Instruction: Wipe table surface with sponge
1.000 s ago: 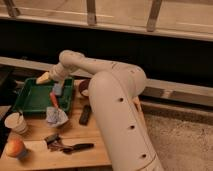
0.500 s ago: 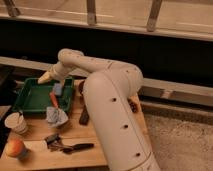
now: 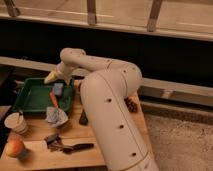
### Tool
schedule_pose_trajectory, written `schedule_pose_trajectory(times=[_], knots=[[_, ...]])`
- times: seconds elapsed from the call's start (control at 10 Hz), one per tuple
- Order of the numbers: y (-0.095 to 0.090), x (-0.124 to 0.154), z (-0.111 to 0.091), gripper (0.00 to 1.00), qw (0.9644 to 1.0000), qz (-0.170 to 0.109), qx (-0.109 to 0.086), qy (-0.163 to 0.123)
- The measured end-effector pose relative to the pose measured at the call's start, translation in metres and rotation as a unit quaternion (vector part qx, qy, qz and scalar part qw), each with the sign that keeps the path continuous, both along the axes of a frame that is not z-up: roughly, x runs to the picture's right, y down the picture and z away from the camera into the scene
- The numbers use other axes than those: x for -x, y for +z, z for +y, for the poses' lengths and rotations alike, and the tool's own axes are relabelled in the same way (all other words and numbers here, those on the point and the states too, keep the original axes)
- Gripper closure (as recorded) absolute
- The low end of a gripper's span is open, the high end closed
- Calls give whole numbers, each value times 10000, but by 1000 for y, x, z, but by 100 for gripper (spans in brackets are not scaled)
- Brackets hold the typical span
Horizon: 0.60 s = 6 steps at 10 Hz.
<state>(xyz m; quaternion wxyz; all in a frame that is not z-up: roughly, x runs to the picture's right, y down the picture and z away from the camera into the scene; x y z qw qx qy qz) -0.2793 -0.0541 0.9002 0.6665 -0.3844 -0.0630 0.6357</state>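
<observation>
While the arm (image 3: 107, 95) bends from lower right up and back to the left, its gripper (image 3: 50, 78) hangs over the far edge of the green tray (image 3: 31, 98), fingertips pointing down-left. Fingers stand spread, with nothing between them and nothing held.

Camera view, sponge (image 3: 58, 89): lies inside the tray, in its right-hand part, just below and right of the gripper. Near the gripper, not touching it as far as I can tell. Orange stick (image 3: 53, 99) lies in the tray just beside the sponge, on its near side.

Table (image 3: 75, 132): tray sits at its far left corner. Grey cloth wad (image 3: 56, 116) at the right end of the tray's near edge. Black bar (image 3: 83, 118) right of the cloth, beside the arm's big link. Pale cup (image 3: 16, 122) at the left edge, on the tray's near side. Round orange fruit (image 3: 15, 148) at the near left corner. Dark-handled tool (image 3: 70, 147) lies flat toward the near edge. Brown lump (image 3: 132, 105) on the right side, partly behind the arm; cannot tell what it is.
</observation>
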Motion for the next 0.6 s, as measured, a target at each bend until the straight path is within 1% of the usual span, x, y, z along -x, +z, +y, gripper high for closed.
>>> schedule_pose_trajectory(times=[0.2,0.4,0.6], knots=[[7,4,5,20,10000,-73,-57,32],[13,9,4,20,9998,-131,-158,9],[18,14,4,20,9997,-128,-227,-33]])
